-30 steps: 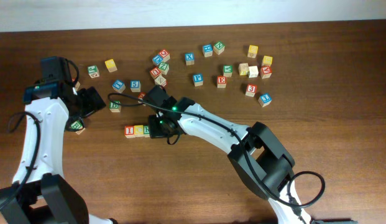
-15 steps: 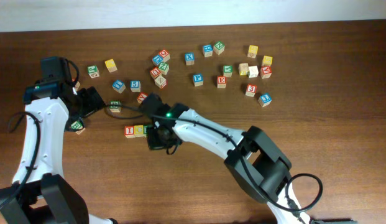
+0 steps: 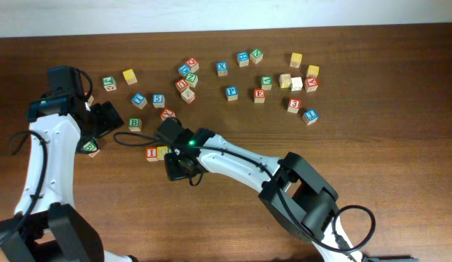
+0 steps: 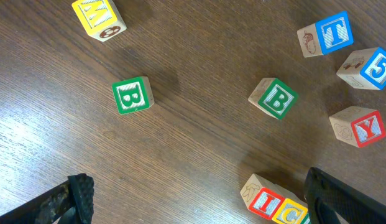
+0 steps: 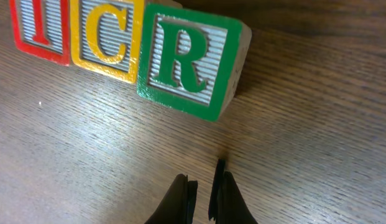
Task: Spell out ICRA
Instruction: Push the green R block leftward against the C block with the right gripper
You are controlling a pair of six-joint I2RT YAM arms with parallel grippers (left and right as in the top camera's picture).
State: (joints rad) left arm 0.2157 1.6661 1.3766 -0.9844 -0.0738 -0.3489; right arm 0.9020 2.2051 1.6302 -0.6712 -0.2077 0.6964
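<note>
The right gripper [image 5: 202,177] has its fingers pressed together with nothing between them, tips just short of the green-printed wooden R cube [image 5: 186,59] straight ahead. Beyond the fingers and off to their left in the wrist view, the yellow-framed wooden C cube [image 5: 105,34] and red-printed wooden I cube [image 5: 40,25] touch in a row. The R meets the C but sits skewed, nearer the fingers. Three letters are placed, and squaring the R up with the row is the step in hand. I cannot pick the A out among the scattered cubes. Next, the shut fingers must nudge the R into line. The left gripper [image 4: 196,186] is spread wide and empty, a green-printed wooden B cube [image 4: 132,95] ahead of its fingers
</note>
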